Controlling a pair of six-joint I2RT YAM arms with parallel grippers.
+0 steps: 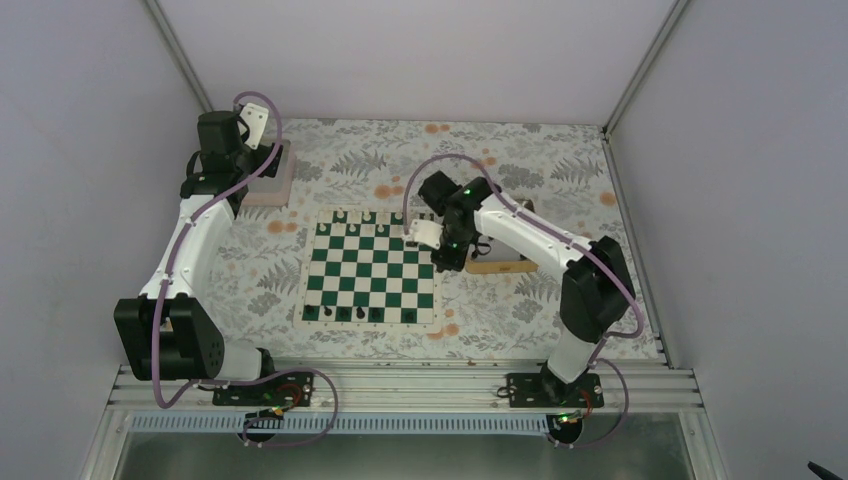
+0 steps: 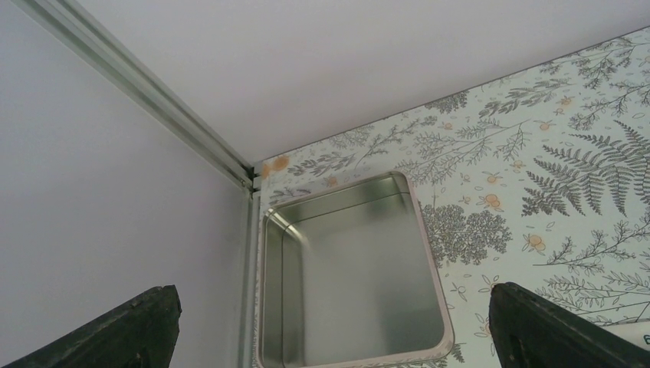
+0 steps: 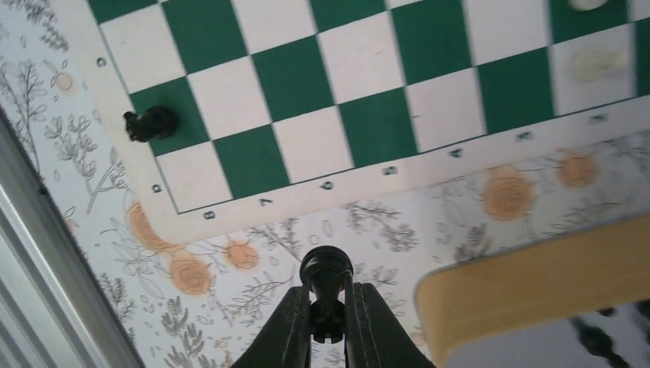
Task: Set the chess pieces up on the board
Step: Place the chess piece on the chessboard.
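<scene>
Tabletop (image 3: pixel 398 222), board (image 3: pixel 368 77) numbered perhaps 4–8, piece (image 3: pixel 326 268) pinched

Metal tray (image 2: pixel 360 284) in far corner; tan-rimmed tray (image 3: pixel 536 284); floral cloth (image 1: pixel 380 160) beneath both.

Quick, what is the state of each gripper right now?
Left gripper: open, holding nothing.
Right gripper: closed on a black chess piece.

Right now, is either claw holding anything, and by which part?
The right claw pinches a black chess piece by its upper part, its round base sticking out. The left claw is open, holding nothing.
</scene>
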